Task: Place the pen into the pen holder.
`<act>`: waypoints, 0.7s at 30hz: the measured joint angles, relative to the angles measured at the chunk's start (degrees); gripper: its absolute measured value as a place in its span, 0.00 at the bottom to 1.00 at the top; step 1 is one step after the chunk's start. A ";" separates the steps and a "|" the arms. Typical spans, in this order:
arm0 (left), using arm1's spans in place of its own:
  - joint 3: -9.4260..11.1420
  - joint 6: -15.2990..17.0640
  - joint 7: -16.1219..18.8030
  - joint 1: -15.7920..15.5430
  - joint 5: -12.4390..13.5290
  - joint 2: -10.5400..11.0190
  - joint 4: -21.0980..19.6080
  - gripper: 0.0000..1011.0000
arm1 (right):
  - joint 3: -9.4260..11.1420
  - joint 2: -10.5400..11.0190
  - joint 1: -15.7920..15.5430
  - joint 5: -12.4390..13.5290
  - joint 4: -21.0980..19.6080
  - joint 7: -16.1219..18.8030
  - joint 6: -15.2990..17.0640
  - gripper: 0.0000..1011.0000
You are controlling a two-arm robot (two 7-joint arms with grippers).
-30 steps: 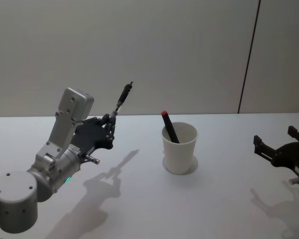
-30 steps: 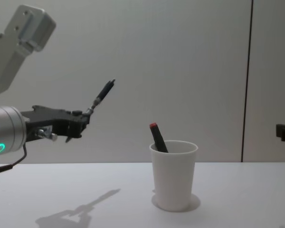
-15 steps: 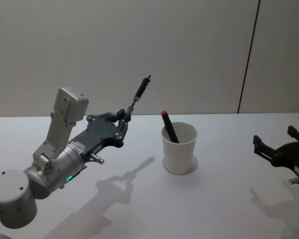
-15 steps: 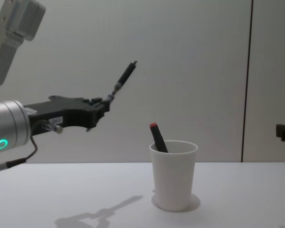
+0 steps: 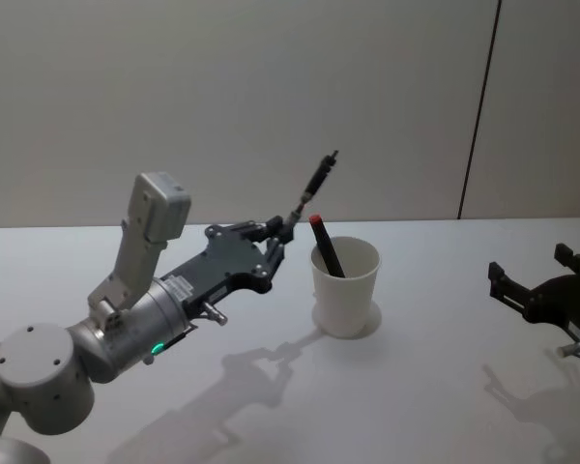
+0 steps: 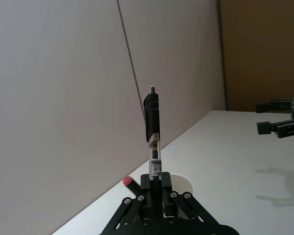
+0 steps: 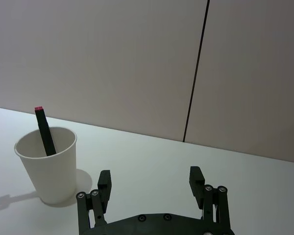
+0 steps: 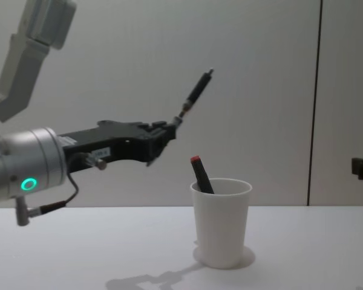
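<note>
My left gripper [image 5: 276, 238] [image 8: 169, 128] [image 6: 156, 185] is shut on the lower end of a slim black-and-clear pen [image 5: 311, 188] [image 8: 195, 94] [image 6: 153, 125], which points up and to the right. The gripper hovers above the table, just left of the white pen holder [image 5: 346, 288] [image 8: 221, 222] [image 7: 48, 164]. A black marker with a red cap [image 5: 325, 246] [image 8: 200, 174] [image 7: 44, 129] leans inside the holder. My right gripper [image 5: 536, 282] [image 7: 151, 182] stands open well above the table's right side, with nothing between its fingers.
The white table [image 5: 416, 387] carries the shadows of both arms. A plain wall with a dark vertical seam [image 5: 478, 106] rises behind the table.
My left arm has carried the pen to the right and a little higher, closing on the pen holder. The right gripper, the holder and the marker have stayed still.
</note>
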 joint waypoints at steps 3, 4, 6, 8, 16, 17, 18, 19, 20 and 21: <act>0.44 -0.29 -1.34 -0.57 -0.09 -0.32 0.74 0.13 | 0.00 0.00 0.00 0.00 0.00 0.00 0.00 0.99; 0.59 -0.33 -1.63 -0.76 -0.09 -0.43 0.99 0.13 | 0.00 0.00 0.00 0.00 0.00 0.00 0.00 0.99; 0.91 -0.48 -2.59 -1.18 -0.09 -0.67 1.52 0.13 | 0.00 0.00 0.00 0.00 0.00 0.00 0.00 0.99; 1.20 -0.53 -3.13 -1.51 -0.06 -0.85 1.86 0.13 | 0.00 0.00 0.00 0.00 0.00 0.00 0.00 0.99; 2.53 -0.75 -5.68 -2.98 0.42 -1.71 3.81 0.13 | 0.00 -0.01 -0.02 0.00 0.00 0.03 -0.08 0.99; 2.65 -0.76 -5.86 -3.09 0.48 -1.79 3.99 0.13 | 0.00 -0.01 -0.03 0.00 0.00 0.04 -0.11 0.99; 2.86 -0.80 -6.17 -3.31 0.57 -1.93 4.27 0.13 | 0.02 -0.01 -0.08 0.02 0.00 0.05 -0.18 0.99; 2.96 -0.83 -6.37 -3.42 0.62 -1.99 4.39 0.13 | 0.03 -0.01 -0.10 0.03 0.00 0.05 -0.22 0.99; 3.09 -0.85 -6.50 -3.55 0.65 -2.08 4.57 0.13 | 0.05 -0.01 -0.13 0.07 0.00 0.05 -0.26 0.99; 3.16 -0.87 -6.63 -3.62 0.68 -2.13 4.66 0.13 | 0.08 0.01 -0.18 0.11 0.00 0.06 -0.33 0.99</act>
